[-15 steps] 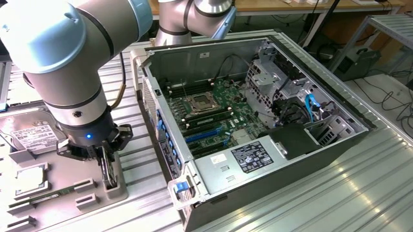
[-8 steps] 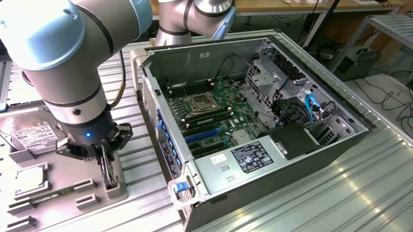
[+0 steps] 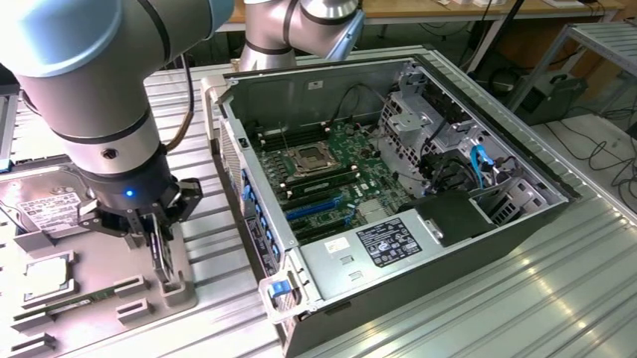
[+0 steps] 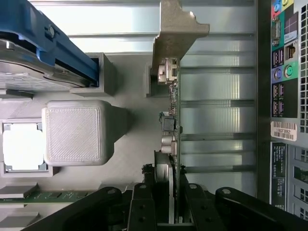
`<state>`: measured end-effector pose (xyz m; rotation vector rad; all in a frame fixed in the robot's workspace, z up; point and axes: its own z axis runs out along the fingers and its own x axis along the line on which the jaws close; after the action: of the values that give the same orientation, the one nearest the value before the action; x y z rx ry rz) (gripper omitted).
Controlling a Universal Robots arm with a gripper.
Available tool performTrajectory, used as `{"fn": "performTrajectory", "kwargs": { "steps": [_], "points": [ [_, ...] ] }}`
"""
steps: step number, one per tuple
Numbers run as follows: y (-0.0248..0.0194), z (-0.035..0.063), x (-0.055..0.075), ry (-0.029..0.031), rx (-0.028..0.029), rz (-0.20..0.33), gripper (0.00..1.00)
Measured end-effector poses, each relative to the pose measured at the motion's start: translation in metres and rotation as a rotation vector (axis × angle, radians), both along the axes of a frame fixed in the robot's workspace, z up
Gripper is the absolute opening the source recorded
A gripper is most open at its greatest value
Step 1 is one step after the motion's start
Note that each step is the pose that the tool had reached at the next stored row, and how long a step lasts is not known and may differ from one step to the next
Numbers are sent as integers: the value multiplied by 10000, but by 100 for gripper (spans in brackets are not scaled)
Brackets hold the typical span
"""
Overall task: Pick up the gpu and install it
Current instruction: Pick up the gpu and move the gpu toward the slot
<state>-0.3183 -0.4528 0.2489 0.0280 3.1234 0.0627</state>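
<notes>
Down at the parts tray, my gripper is clamped on the gpu, one finger pressed to each flat face of the black card. The card stands upright on its long edge at the exterior view's left, its lower end seated in a grey slotted holder on the tray. From the wrist, the gpu runs edge-on away from my fingers, with small components lining one face. Its pale metal bracket caps the far end.

Also on the tray are a hard drive with a white label, a processor in a square recess, and a slim green memory stick. None of them touches the gpu. A ribbed grey block stands between the processor and the card.

To the exterior view's right of the tray, the computer case lies on its side with the panel off. Its motherboard is exposed, with blue slots showing toward the side nearest the tray. The case's rear ports face the tray, apart from the card. Tray and case rest on a ribbed metal table. The gpu is not yet clear of its holder and not yet in the case.
</notes>
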Motion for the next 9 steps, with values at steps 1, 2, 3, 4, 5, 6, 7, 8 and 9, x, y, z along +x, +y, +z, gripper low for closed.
{"fn": "performTrajectory", "kwargs": {
  "steps": [1, 2, 3, 4, 5, 6, 7, 8, 9],
  "points": [
    [0, 14, 0, 0, 0, 0, 28],
    [0, 28, 0, 0, 0, 0, 28],
    [0, 46, 0, 0, 0, 0, 28],
    [0, 62, 0, 0, 0, 0, 28],
    [0, 74, 0, -1, 0, 0, 28],
    [0, 83, 0, 0, 0, 0, 28],
    [0, 87, 0, -1, 1, 0, 28],
    [0, 95, 0, -1, 0, 0, 28],
    [0, 102, 0, -1, 1, 0, 28]
  ]
}}
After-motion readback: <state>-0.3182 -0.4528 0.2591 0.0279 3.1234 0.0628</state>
